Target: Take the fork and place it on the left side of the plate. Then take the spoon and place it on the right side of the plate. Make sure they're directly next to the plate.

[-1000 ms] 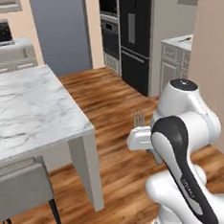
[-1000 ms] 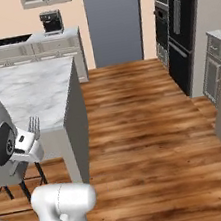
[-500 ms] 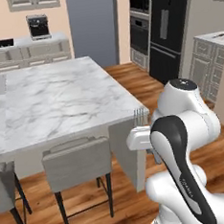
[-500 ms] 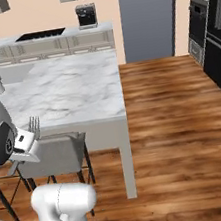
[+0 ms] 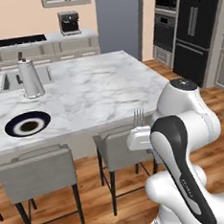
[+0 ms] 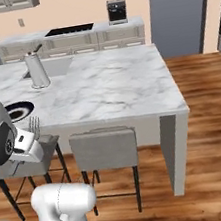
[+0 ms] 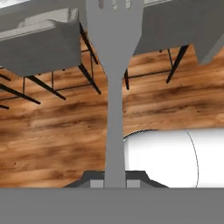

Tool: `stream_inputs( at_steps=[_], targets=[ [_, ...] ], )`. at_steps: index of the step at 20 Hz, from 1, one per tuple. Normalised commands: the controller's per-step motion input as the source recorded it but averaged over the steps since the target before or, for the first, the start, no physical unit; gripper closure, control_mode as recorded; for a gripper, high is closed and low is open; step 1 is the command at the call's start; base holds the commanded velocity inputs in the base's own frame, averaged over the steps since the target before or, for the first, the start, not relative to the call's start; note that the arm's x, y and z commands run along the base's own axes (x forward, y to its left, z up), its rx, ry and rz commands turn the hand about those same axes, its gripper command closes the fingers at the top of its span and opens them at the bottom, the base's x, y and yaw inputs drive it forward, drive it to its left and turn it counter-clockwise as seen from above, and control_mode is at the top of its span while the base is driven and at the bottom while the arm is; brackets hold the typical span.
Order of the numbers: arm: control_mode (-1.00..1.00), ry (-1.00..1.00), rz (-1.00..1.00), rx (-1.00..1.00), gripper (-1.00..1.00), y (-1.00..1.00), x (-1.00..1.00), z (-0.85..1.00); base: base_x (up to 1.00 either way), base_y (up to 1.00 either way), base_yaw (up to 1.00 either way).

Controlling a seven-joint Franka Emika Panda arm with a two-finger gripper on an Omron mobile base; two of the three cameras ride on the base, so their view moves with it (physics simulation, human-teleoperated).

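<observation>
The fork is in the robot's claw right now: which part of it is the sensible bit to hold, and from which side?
The fork is best held as the gripper has it: shut on the end of the slim, straight handle, pinching its narrow edges from either side. The tines point away from the hand, so they stay free to be laid beside the plate.

Marble-topped island [image 5: 98, 93] is the landmark. Grey stools [image 5: 40, 175] tucked under its near edge, on wood plank floor [image 6: 207, 132]. Metal kettle [image 5: 30, 79] on it, beside what looks like a sink. Beyond it: peach wall, grey cabinets with cooktop [image 6: 69, 30] and coffee machine [image 5: 68, 22]. Right of it: black ovens, fridge [image 5: 195, 27].
</observation>
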Motion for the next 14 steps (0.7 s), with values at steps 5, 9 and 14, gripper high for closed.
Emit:
stream_inputs(
  at_steps=[5,9,14],
  targets=[
    [1.00,0.00,0.00,0.00,1.00,0.00,0.00,0.00,0.08,1.00,0.09],
    [1.00,0.00,0.00,0.00,1.00,0.00,0.00,0.00,0.31,0.99,0.06],
    [1.00,0.00,0.00,0.00,1.00,0.00,0.00,0.00,0.78,0.72,0.04]
  ],
)
